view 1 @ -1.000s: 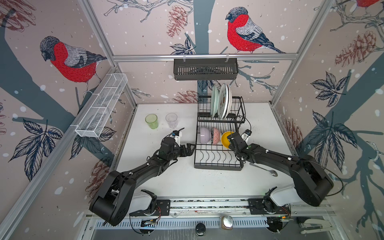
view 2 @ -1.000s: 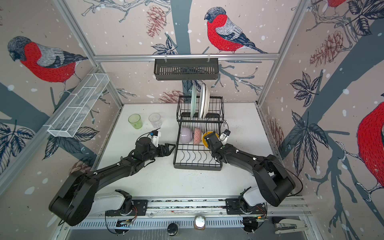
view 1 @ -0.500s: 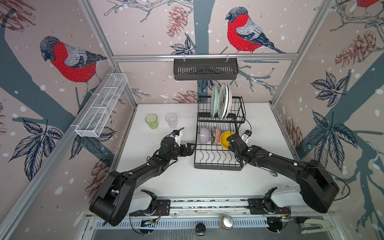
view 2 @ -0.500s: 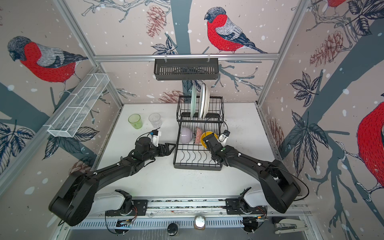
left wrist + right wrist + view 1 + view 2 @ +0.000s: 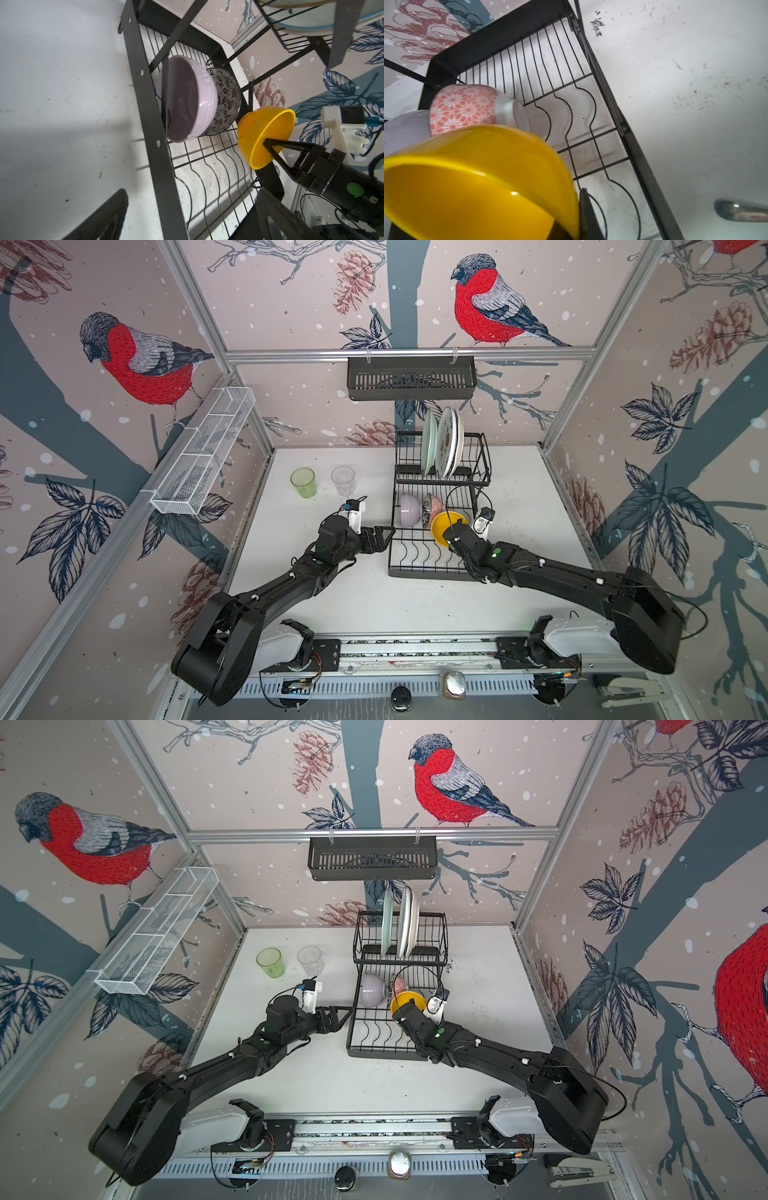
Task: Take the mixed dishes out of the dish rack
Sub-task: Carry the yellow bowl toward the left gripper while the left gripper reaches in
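Observation:
The black wire dish rack (image 5: 432, 570) (image 5: 382, 1052) stands mid-table. Three plates (image 5: 442, 443) stand upright in its raised tier. A lilac bowl (image 5: 409, 510) (image 5: 187, 104) and a pink-patterned bowl (image 5: 433, 504) (image 5: 467, 108) lean on edge in the lower tier. My right gripper (image 5: 449, 537) (image 5: 577, 218) is shut on the rim of the yellow bowl (image 5: 446, 524) (image 5: 264, 128) (image 5: 477, 176), holding it tilted above the lower wires. My left gripper (image 5: 384, 537) (image 5: 192, 190) is open and holds nothing, level with the rack's left rail. A green glass (image 5: 303, 483) and a clear glass (image 5: 343, 480) stand on the table left of the rack.
A metal spoon (image 5: 741, 209) lies on the white table right of the rack. A dark slatted basket (image 5: 411, 379) hangs on the back rail above the plates. A white mesh trough (image 5: 203, 452) runs along the left wall.
The right arm's elbow has swung out toward the near right, and the yellow bowl in its grip has shifted slightly toward the rack's front. The left arm's elbow has swung slightly out toward the near left, its gripper barely moving.

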Controlling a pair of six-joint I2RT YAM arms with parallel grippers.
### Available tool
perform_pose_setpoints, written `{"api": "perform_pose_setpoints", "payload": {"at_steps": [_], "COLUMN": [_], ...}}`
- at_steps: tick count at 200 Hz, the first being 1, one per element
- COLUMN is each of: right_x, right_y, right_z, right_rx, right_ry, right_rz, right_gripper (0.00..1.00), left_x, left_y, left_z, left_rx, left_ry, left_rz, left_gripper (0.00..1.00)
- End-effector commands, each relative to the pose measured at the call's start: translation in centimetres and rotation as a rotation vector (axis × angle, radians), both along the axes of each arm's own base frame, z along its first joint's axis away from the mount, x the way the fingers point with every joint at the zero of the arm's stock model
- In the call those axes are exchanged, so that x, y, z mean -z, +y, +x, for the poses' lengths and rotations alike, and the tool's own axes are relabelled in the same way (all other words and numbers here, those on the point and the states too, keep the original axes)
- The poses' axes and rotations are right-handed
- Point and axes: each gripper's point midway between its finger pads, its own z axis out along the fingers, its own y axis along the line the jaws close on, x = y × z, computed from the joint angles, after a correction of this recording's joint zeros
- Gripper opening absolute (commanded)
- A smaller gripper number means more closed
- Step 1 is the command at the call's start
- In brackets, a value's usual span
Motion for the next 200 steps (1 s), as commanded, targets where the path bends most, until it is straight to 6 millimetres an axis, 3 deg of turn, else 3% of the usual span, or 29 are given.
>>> {"api": "perform_pose_setpoints", "payload": {"at_steps": [1, 63, 146, 179, 200], "right_x": [-1.0, -1.7, -2.2, -2.2, -2.2], "right_y": [0.2, 1.7, 2.8, 3.3, 4.0], "right_z": [-0.1, -0.5, -0.8, -1.0, -1.1], "right_rx": [0.016, -0.02, -0.052, -0.066, -0.083], "right_ry": [-0.062, -0.091, -0.122, -0.12, -0.105], "right_rz": [0.014, 0.032, 0.101, 0.117, 0.118], "right_gripper": [0.0, 0.0, 0.0, 0.0, 0.0], "left_x": [-1.8, -3.7, -4.5, -4.6, -4.7], "left_y": [0.0, -1.1, -3.1, -4.7, -6.0], "left_z": [0.3, -0.3, -1.3, -1.6, -1.8], "left_rx": [-0.021, -0.052, -0.046, -0.018, 0.005], "left_ry": [-0.079, -0.137, -0.139, -0.151, -0.162], "left_rz": [-0.015, -0.004, 0.048, 0.11, 0.129], "left_gripper": [0.95, 0.89, 0.89, 0.82, 0.73]}}
